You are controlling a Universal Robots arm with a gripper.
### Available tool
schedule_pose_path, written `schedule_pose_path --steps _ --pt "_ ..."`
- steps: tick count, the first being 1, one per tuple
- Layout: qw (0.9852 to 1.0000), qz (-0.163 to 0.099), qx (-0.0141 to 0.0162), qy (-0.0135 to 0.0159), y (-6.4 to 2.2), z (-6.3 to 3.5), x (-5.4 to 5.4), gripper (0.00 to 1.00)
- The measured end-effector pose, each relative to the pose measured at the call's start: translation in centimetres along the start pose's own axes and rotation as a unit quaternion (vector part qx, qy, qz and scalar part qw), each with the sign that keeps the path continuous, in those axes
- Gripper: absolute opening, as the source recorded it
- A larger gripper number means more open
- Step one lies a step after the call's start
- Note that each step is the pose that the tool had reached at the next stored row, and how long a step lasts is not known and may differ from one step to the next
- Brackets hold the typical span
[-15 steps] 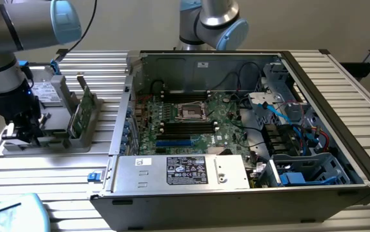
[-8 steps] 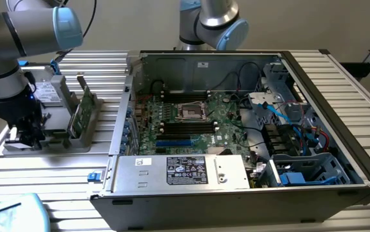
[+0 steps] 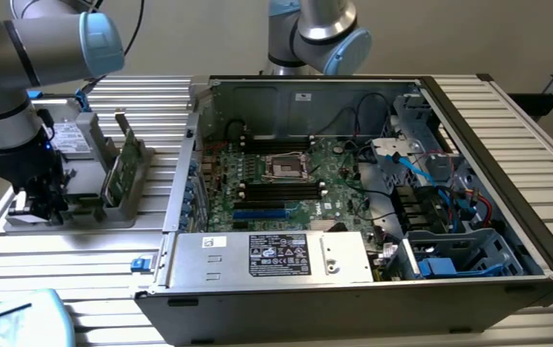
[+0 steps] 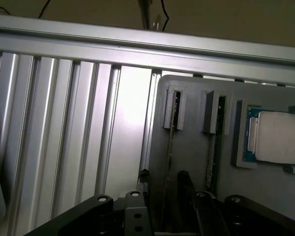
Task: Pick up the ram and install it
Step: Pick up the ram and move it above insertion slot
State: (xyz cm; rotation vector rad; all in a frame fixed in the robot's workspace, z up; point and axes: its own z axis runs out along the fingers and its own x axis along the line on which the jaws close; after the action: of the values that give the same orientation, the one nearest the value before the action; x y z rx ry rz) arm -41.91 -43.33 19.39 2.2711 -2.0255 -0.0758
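Two rams stand on edge in slots of a grey holder (image 4: pixel 191 162). The nearer ram (image 4: pixel 168 142) runs as a thin dark line between my gripper's (image 4: pixel 163 175) black fingertips (image 4: pixel 183 176), which sit one on each side of it with gaps showing. The gripper is open and holds nothing. The second ram (image 4: pixel 214 147) stands one slot further over, outside the fingers. In the exterior view my gripper (image 3: pixel 37 210) hangs low over the holder's (image 3: pixel 88 217) end at the exterior view's left, beside the open computer case (image 3: pixel 353 181).
A silver processor chip (image 4: pixel 278 137) lies in a recess of the holder. A taller green card (image 3: pixel 126 170) stands upright in the holder toward the case. Black memory slots (image 3: pixel 276 191) lie on the motherboard. A second robot arm (image 3: pixel 315 32) stands behind the case. The slatted aluminium table (image 3: pixel 74 267) carries everything.
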Motion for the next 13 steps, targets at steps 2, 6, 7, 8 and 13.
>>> schedule_pose_path --steps 2,6,7,8,13 --pt "1.0000 0.000 0.0001 -0.0001 -0.01 0.10 0.00 0.37" --pt "1.0000 0.000 0.0000 -0.0002 0.00 0.13 -0.01 0.37" --pt "1.0000 0.000 0.0000 -0.0002 0.00 0.13 -0.01 0.37" --pt "1.0000 0.000 0.0000 -0.0002 0.00 0.13 -0.01 0.37" --pt "1.0000 0.000 0.0000 -0.0002 0.00 0.13 -0.01 0.35"
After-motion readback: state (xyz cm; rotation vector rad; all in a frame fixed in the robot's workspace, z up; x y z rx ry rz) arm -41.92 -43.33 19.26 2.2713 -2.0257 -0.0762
